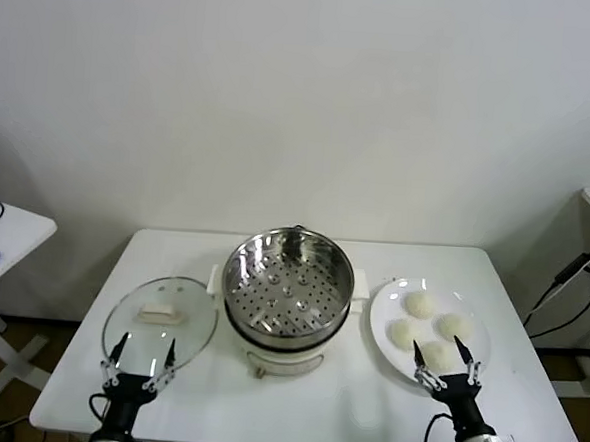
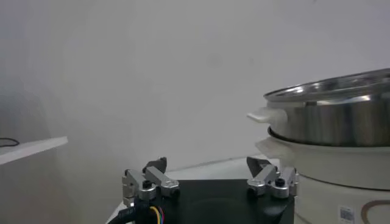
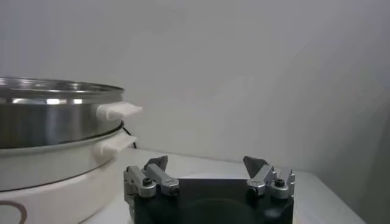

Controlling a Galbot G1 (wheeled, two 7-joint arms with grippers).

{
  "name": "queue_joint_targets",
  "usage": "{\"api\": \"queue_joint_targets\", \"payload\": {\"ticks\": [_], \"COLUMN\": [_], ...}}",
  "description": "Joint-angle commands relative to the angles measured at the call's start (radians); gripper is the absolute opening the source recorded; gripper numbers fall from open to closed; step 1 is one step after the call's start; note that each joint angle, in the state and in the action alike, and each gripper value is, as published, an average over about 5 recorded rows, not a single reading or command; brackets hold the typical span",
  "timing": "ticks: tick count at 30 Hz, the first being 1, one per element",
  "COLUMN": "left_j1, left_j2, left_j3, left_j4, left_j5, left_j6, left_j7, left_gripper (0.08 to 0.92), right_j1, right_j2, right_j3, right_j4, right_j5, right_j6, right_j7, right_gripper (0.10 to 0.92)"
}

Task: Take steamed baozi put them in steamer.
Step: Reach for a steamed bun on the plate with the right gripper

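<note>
Several cream-white baozi (image 1: 420, 304) lie on a flat white plate (image 1: 383, 309) at the right of the table. In the middle stands the steamer (image 1: 289, 291), a shiny steel pot on a white base; its perforated tray holds nothing. It also shows as the steamer (image 2: 341, 122) in the left wrist view and the steamer (image 3: 49, 115) in the right wrist view. My right gripper (image 1: 439, 346) (image 3: 205, 161) is open at the near rim of the plate, fingertips well above the buns. My left gripper (image 1: 146, 344) (image 2: 207, 163) is open over the near edge of the glass lid.
A round glass lid (image 1: 158, 323) with a white handle lies flat left of the steamer. The white table (image 1: 294, 401) has bare surface in front of the steamer. A side table (image 1: 4, 233) stands far left, and cables (image 1: 571, 288) hang at the far right.
</note>
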Motion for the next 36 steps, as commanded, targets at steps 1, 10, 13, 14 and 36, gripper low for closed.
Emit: {"api": "queue_joint_targets", "payload": {"ticks": [1,10,13,14,36], "left_j1": [-0.003,-0.025,-0.023,-0.022,-0.014], "left_j2": [0.001,0.001,0.006,0.008,0.016], "left_j3": [0.002,0.029,0.044,0.049,0.065], "left_j4": [-0.004,-0.014,-0.007,-0.003,0.026], "left_j5": [0.001,0.034,0.042,0.043,0.020], "left_j6": [0.007,0.008,-0.002,-0.007,-0.031], "left_j7": [-0.018,-0.045,-0.041,-0.040,-0.067], "left_gripper": [0.823,0.823,0.823,0.823,0.823], "right_j1": [0.024,0.200,0.288,0.324,1.974], "right_j2": [-0.028,-0.461,-0.637,-0.685,-0.584], "right_j3": [0.016,0.047,-0.012,-0.043,-1.725], "right_j4": [0.005,-0.065,-0.156,-0.183,-0.836], "right_j5": [0.007,0.025,0.044,0.043,-0.201], "right_j6": [-0.018,-0.240,-0.254,-0.254,-0.074], "right_j7": [-0.017,-0.174,-0.278,-0.312,-1.036], "right_gripper": [0.823,0.823,0.823,0.823,0.823]}}
